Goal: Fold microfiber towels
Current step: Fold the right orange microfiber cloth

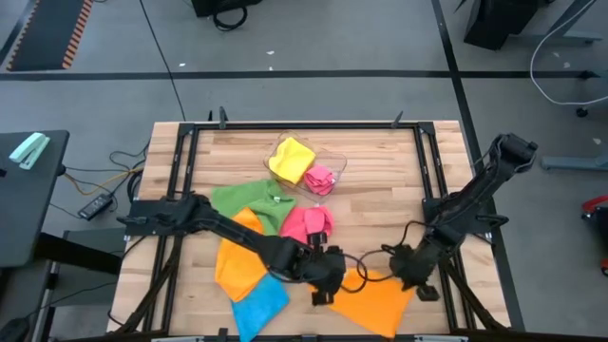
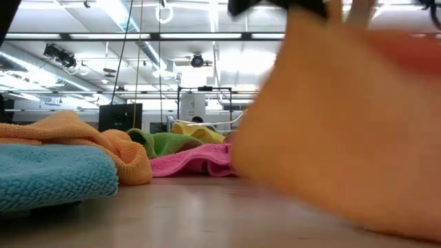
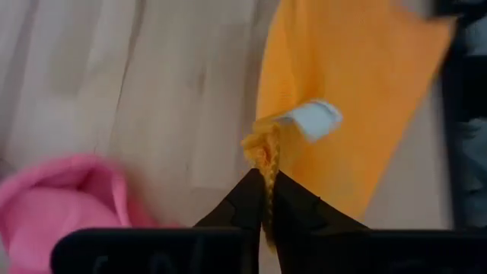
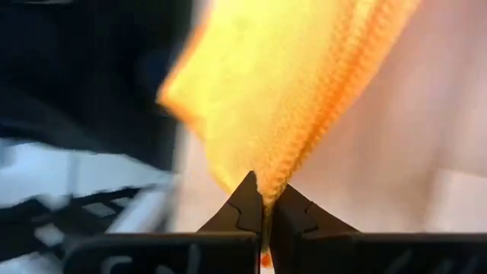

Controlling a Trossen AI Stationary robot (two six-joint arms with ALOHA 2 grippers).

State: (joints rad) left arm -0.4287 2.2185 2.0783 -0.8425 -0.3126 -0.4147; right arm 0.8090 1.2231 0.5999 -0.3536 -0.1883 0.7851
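Note:
An orange microfiber towel (image 1: 378, 300) spreads near the table's front edge, between my two grippers. My left gripper (image 1: 330, 285) is shut on its left corner, and my right gripper (image 1: 414, 277) is shut on its right corner. In the low view the towel (image 2: 331, 138) fills the right half as a blur. A second orange towel (image 1: 237, 264), a blue one (image 1: 258, 304), a green one (image 1: 249, 198) and a pink one (image 1: 306, 224) lie crumpled on the table's left and middle. My left gripper pinches the orange towel's corner (image 3: 266, 156) between its two fingers, beside a small white tag (image 3: 312, 119). The fingers slant down from the table's left. The cloth bunches at the fingertips and runs away from them. My right gripper pinches a bunched edge of the orange towel (image 4: 268, 176) between its two fingers, slanting down from the table's right. The cloth fans out wide beyond the fingertips.
A clear plastic tray (image 1: 334, 160) at the far middle holds a yellow towel (image 1: 291, 158) and a pink one (image 1: 321, 179). Dark frame rails (image 1: 439, 190) run along the table's sides. Bare wood lies at the far right.

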